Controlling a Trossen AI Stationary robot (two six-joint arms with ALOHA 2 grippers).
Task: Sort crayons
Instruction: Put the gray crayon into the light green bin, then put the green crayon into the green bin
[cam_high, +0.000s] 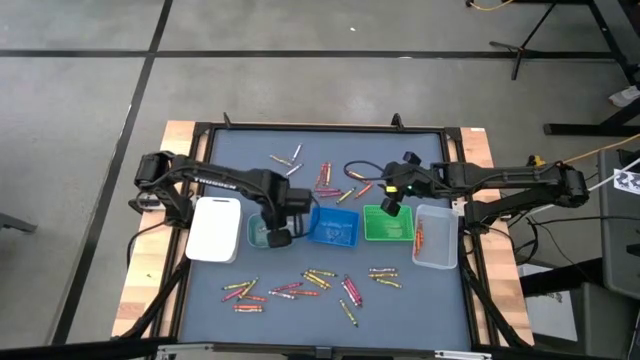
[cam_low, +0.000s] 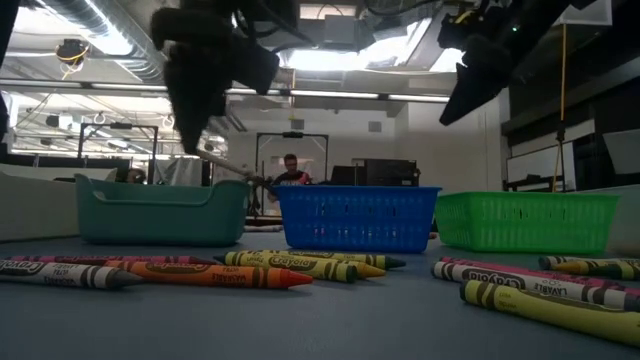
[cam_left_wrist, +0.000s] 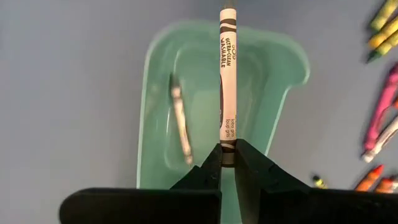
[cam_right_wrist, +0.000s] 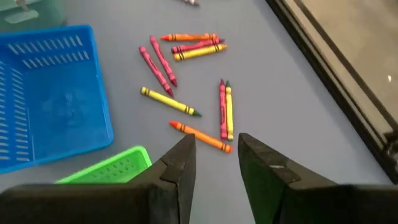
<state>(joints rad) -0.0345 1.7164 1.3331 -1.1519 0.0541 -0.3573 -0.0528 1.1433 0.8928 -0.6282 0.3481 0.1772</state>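
A grey crayon (cam_left_wrist: 227, 74) is pinched by its end in the left gripper (cam_left_wrist: 227, 163) over the teal tray (cam_left_wrist: 273, 68), where a second crayon (cam_left_wrist: 180, 118) is only dimly made out. The right gripper (cam_right_wrist: 214, 149) is held parted and empty above the green tray (cam_right_wrist: 112, 168), whose far side is cut off. Loose crayons (cam_high: 310, 282) are scattered across the table (cam_high: 200, 160).

Paper-wrapped crayons (cam_low: 205, 274), glossy plastic trays (cam_low: 160, 211)

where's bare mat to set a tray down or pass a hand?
Free: the mat's left strip above the white tray, the near-left corner below it, and the far-right corner. Crowded: the tray row mid-table, crayons behind it, more crayons in front. Left end effector holds a grey crayon over the teal tray.
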